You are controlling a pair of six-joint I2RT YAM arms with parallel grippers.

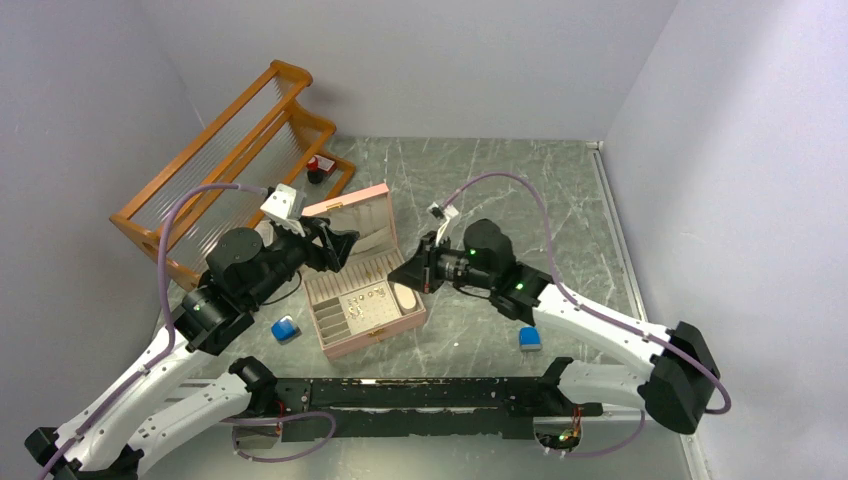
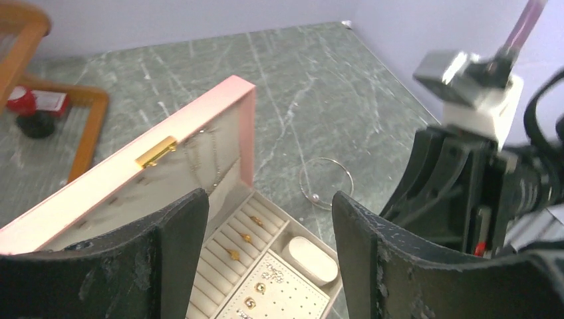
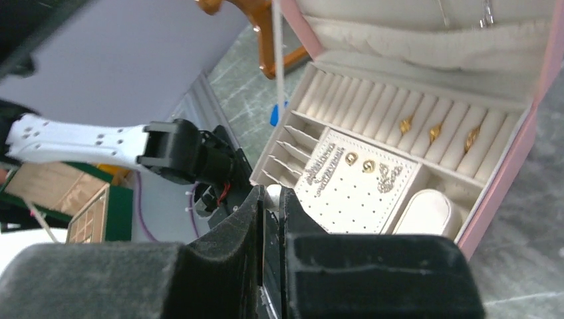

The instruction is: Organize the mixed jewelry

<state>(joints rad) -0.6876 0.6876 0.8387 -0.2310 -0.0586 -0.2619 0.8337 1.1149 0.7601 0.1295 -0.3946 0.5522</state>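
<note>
Main relation: the gold wire hoop [image 2: 310, 197] is held up in the air by my right tool's fingertips, close to the open pink jewelry box [image 1: 375, 335] near the raised lid's edge. It is in my right tool's grip, so the right arm is the nearer one. The hoop shows edge-on in the right wrist view, held in those fingertips. The right tool's fingers are pressed together with a pale speck at the slit, and I can't tell what it is. My left tool [image 2: 267, 205] hangs over the box, spread wide and holding nothing, with the hoop ahead and right of its gap. The hoop is round, so no long axis, with one small bead on the wire. Gold rings [image 3: 435, 133] and studs [image 3: 359, 163] are in the box.
</note>
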